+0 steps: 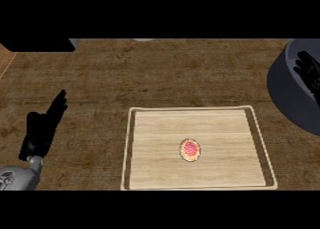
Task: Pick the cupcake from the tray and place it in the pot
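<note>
**Wooden tray with the cupcake on it; both hands empty**

Light wood forms the tray [189, 123], which lies on the brown counter [156, 71], low and central in my head view. The pink-topped cupcake [190, 150] sits on the tray's floor slightly below its middle, touching neither hand. The dark grey pot [284, 98] stands at the right edge, near the tray's far right corner but apart from it. My left hand [44, 127] rests open left of the tray, fingers straight, pointing away from me. My right hand [312, 74] shows over the pot, fingers extended, holding nothing.
</note>
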